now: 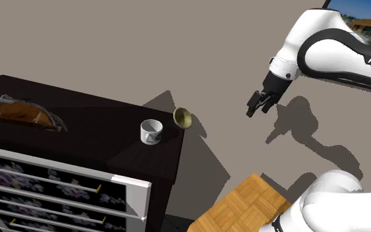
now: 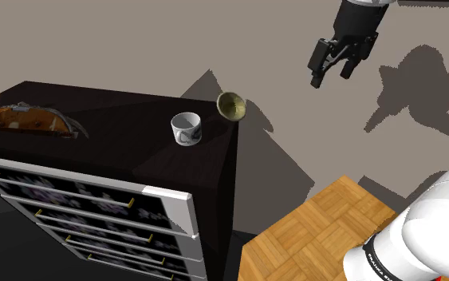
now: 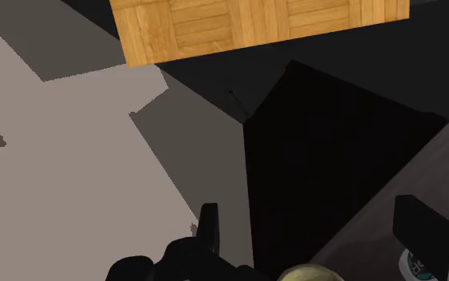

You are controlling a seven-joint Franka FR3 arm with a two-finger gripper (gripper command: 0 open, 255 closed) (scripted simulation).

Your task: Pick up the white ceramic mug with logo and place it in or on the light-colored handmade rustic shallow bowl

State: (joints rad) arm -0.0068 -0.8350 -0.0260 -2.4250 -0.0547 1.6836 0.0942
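In the shoulder view, a dark chest of drawers [image 1: 78,142] fills the lower left of the frame. The white mug [image 1: 151,131] stands upright on its top near the right-hand corner, with a dark mark on its side. Just beside it, up and to the right, the shallow bowl [image 1: 182,118] is tipped on its edge at the very corner, apart from the mug. A brown object [image 1: 12,109] lies at the far left of the top. The claw [image 1: 257,105] hangs over the grey floor [image 1: 111,46] in the right half of the frame, well apart from the chest. The parquet-topped stand [image 1: 243,204] shows at the bottom.

In the second exterior view, the mug [image 2: 187,128] sits left of centre and the bowl [image 2: 230,105] is just up and right of it, its olive inside turned towards the camera. The claw [image 2: 332,76] is at the upper right with its fingers [image 2: 317,73] plainly spread wide and nothing between them. The arm's shadow [image 2: 422,84] falls on the floor at the right edge.

In the wrist view, the claw [image 3: 310,215] has its two black fingers [image 3: 207,227] standing far apart and holding nothing. The bowl's pale rim [image 3: 310,274] shows between them, touching neither. A sliver of the mug [image 3: 412,262] peeps out beside the other finger, on the chest's dark top [image 3: 446,168]. The parquet [image 3: 254,28] lies beyond.
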